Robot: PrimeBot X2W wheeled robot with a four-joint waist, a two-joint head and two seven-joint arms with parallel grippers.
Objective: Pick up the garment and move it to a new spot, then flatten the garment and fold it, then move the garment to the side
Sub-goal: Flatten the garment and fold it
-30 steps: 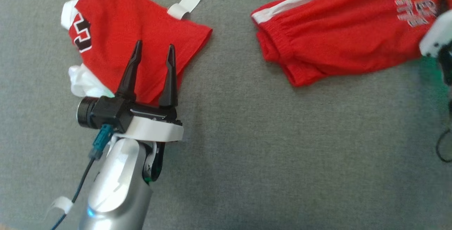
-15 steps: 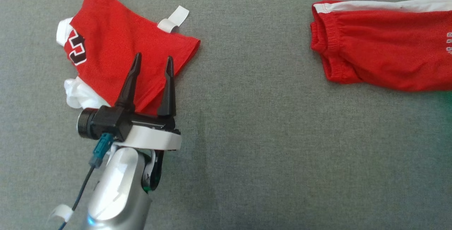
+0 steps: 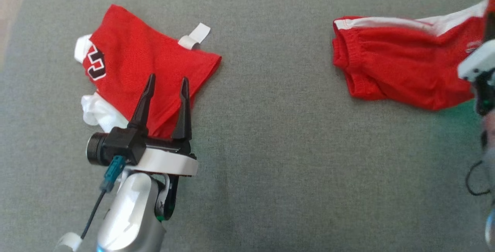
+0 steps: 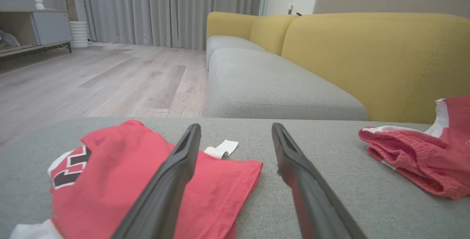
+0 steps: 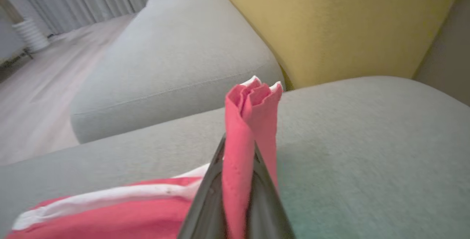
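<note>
Clamping a fold of the red shorts (image 3: 394,70) at the grey cushion's (image 3: 270,147) right edge is the right pincer (image 5: 238,151); the left pincer (image 3: 168,78) stands spread over a red jersey (image 3: 135,54) near its left edge.

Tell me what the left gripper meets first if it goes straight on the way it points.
Probably the red jersey: the open left gripper points across it, its white tag just beyond. Height above the cloth is unclear.
</note>
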